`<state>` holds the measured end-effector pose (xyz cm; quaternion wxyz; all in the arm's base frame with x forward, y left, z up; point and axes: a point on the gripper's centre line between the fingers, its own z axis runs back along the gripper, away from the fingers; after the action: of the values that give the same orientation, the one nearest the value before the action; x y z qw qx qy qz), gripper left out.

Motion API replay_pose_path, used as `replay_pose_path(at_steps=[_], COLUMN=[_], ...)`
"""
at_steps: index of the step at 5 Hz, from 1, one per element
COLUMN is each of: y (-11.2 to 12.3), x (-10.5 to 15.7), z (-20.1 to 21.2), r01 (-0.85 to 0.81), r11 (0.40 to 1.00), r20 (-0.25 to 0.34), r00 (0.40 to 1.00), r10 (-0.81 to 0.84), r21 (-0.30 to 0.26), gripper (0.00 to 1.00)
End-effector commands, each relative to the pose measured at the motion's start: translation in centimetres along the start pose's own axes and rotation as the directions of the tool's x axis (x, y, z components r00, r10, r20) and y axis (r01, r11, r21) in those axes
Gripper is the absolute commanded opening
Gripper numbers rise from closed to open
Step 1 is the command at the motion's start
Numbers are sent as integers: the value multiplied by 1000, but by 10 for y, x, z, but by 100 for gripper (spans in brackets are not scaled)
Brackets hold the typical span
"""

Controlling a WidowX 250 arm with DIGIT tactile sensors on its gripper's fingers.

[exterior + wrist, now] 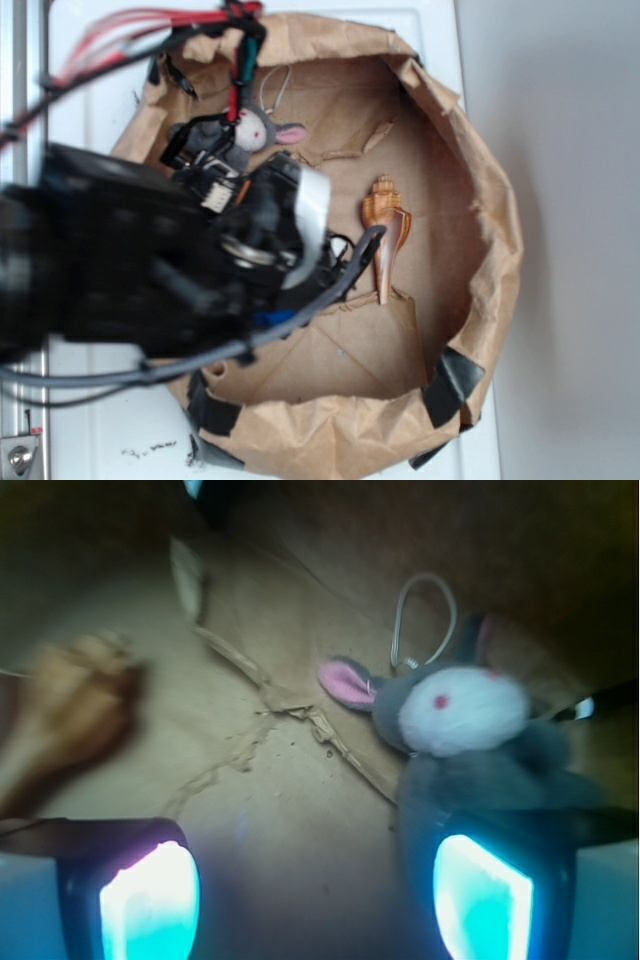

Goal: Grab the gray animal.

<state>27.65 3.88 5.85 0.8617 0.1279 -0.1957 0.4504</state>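
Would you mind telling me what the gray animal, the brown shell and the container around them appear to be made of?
The gray animal looks like soft plush: fuzzy matte fabric, pink ear lining, and a thin cord loop at its head. The shell looks hard and glossy with ridged spirals; real shell or plastic, I cannot tell. The container is crumpled brown paper, creased and torn, with black tape patches on its rim.

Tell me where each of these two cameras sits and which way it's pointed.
Exterior: overhead, looking down into the paper bag; the robot's dark arm covers the left.
Wrist: mounted on the arm, looking past the end effector to the bag floor; both fingertips show at the bottom.
Shared: the gray animal and the seashell.
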Motion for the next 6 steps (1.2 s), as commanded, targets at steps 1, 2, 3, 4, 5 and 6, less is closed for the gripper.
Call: replay_pose_path(at_steps=[1, 2, 3, 4, 5, 6], y=[12, 25, 33, 41, 58, 71], x=[21, 27, 29, 38, 50, 55], z=[-17, -17, -6, 4, 13, 1], r01=[-13, -13, 2, -6, 20, 34], r11=[1000, 1000, 1000, 999, 999, 999], r20=[27, 20, -10, -22, -9, 33], r00=[1000, 1000, 1000, 1000, 1000, 999], r10=[12, 13, -3, 5, -20, -34], r21=[24, 3, -24, -38, -37, 10], gripper=[100, 100, 100, 100, 100, 100])
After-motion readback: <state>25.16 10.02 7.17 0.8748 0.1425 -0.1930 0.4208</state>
